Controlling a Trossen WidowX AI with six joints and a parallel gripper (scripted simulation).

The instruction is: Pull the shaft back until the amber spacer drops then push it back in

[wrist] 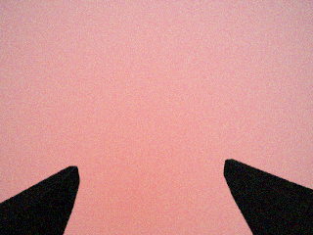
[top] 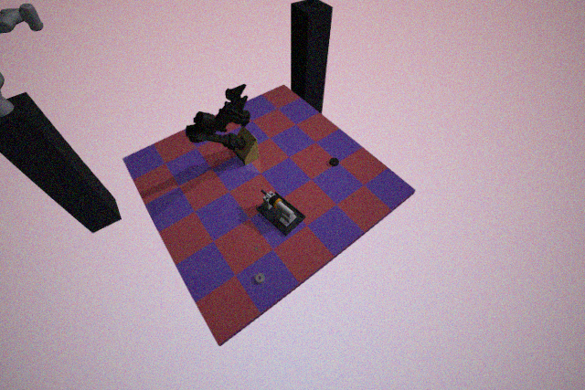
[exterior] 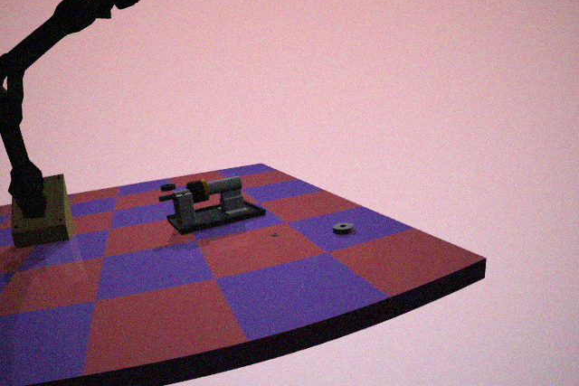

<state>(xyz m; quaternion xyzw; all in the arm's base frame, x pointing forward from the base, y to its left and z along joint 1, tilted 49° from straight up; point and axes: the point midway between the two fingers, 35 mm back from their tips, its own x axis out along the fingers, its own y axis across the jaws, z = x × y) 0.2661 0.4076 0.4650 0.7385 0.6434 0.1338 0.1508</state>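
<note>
The gripper (wrist: 153,171) stands wide, with nothing between the fingertips. The wrist view shows only backdrop past them, so the shaft line is not yet in aim. Below the fingers and outward from the arm's base lies the fixture: first the amber spacer, then the shaft, between the end blocks. The long axis runs away from the base. The fixture's tray (top: 286,232) (exterior: 215,221) rests on the checkered table (top: 304,253) (exterior: 154,316). Farther out lies a grey ring (top: 257,279) (exterior: 337,229), well apart from the tray.
</note>
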